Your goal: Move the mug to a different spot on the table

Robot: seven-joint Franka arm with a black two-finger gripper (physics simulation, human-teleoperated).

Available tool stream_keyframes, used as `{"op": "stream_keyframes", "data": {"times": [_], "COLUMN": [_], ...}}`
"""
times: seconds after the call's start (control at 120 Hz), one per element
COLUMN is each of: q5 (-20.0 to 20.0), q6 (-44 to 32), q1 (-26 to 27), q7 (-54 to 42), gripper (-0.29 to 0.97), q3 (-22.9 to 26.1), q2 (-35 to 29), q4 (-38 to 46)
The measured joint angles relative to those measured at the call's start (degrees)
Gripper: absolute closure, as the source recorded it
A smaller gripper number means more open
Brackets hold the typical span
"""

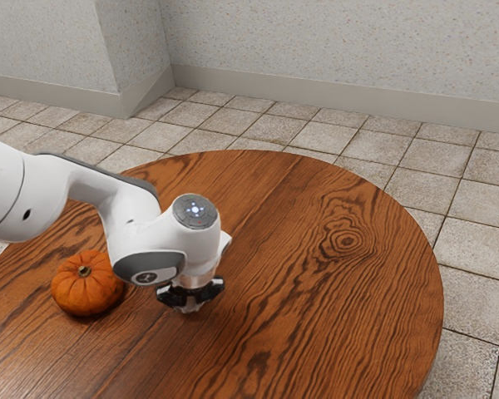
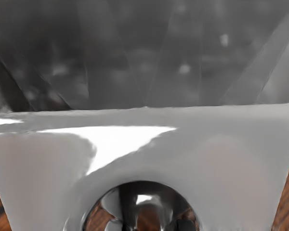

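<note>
A grey mug [image 2: 192, 144] sits right under my hand in the wrist view. Its dark inside lies beyond a pale rim, and its handle loop [image 2: 139, 202] arches over the wood on the near side. In the exterior view my gripper [image 1: 189, 301] points down, low over the round wooden table [image 1: 341, 283], left of its middle. There my hand hides most of the mug.
An orange pumpkin [image 1: 86, 283] rests on the table just to the exterior view's left of my hand. The table's round edge curves along the exterior view's right, with tiled floor [image 1: 474, 224] beyond. Bare wood stretches to the right of my hand.
</note>
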State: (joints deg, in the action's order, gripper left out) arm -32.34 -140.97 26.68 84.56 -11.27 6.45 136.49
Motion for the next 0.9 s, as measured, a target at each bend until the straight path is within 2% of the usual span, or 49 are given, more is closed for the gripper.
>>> {"op": "stream_keyframes", "data": {"times": [0.158, 0.325, 0.6, 0.9], "q5": [0.1, 0.2, 0.4, 0.5], "q6": [-1.4, -2.1, -2.5, -3.3], "q1": [0.0, 0.0, 0.1, 0.1], "q7": [0.0, 0.0, 0.3, 0.9], "gripper": [0.40, 0.25, 0.17, 0.14], "q3": [-0.1, -0.1, -0.1, -0.1], "q2": [-0.2, -1.1, -4.9, -5.3], "q4": [0.1, 0.3, 5.8, 6.4]}}
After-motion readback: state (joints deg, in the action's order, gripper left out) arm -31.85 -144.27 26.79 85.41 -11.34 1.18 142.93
